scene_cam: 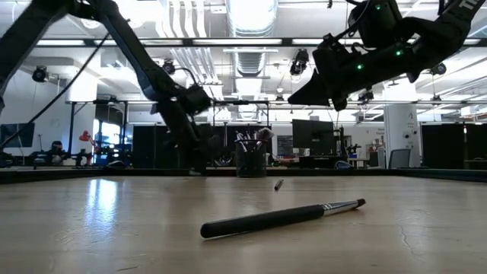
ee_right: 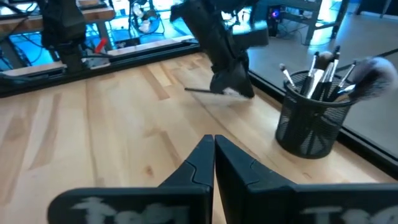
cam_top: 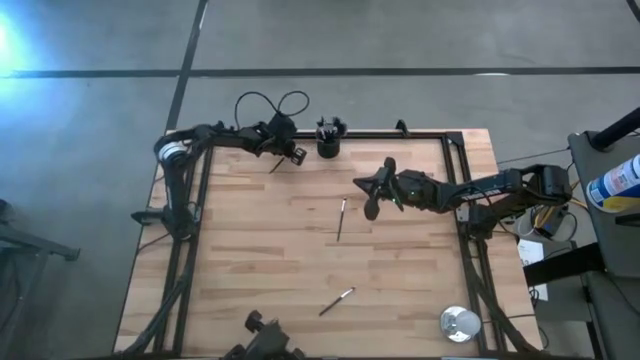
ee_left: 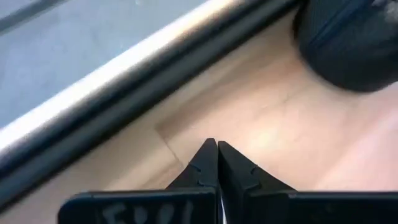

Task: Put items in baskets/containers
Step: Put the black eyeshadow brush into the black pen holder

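Wooden counter (cam_top: 250, 250) rear edge: closing left tool (cam_top: 290, 153) fully at brush (cam_top: 277, 165), hold unclear, next needing lifting into black cup (cam_top: 329, 141); right tool (cam_top: 362, 183) hovering closed, empty.

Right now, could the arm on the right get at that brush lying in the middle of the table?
Probably yes. The right pincer, shut and empty, hangs just beside the middle brush, with only bare wood between them. The left pincer is away by the black cup.
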Controlling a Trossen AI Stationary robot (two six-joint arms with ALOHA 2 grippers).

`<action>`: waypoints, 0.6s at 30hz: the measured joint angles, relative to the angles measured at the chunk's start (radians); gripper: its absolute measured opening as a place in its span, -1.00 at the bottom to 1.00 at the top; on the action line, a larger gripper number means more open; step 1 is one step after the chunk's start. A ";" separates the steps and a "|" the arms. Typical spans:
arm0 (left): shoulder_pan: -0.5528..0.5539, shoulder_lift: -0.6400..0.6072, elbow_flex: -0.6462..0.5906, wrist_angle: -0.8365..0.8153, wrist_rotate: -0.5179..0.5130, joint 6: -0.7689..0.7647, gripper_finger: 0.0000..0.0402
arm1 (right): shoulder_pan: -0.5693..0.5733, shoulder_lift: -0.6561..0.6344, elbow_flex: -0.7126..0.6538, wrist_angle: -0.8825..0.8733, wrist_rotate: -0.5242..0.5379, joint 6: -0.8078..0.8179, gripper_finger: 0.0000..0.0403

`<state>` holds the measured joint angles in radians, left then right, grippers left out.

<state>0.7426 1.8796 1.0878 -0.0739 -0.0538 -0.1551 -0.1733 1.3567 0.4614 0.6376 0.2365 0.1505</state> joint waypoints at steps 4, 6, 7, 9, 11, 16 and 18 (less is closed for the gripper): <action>-0.005 -0.140 -0.041 0.034 0.002 -0.004 -1.00 | 0.023 0.000 -0.002 0.001 0.000 0.000 -0.96; -0.010 -0.207 -0.082 0.054 0.007 -0.023 -1.00 | 0.036 0.000 -0.006 0.000 0.001 0.000 -0.96; -0.013 -0.239 -0.109 0.070 0.010 -0.036 -1.00 | 0.042 0.000 -0.008 0.000 0.002 0.002 -0.96; -0.019 -0.306 -0.168 0.162 0.028 -0.065 -1.00 | 0.055 0.002 -0.014 0.004 0.003 0.005 -0.96; -0.022 -0.366 -0.235 0.331 0.100 -0.088 -1.00 | 0.066 0.005 -0.022 0.009 0.003 0.001 -0.96; -0.038 -0.390 -0.412 0.911 0.264 -0.183 -1.00 | 0.073 0.005 -0.044 0.055 0.028 -0.027 -0.96; -0.040 -0.365 -0.442 1.120 0.286 -0.188 -1.00 | 0.073 0.005 -0.048 0.075 0.029 -0.030 -0.96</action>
<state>0.7029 1.5146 0.6462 1.0460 0.2321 -0.3430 -0.1001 1.3617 0.4130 0.7123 0.2653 0.1205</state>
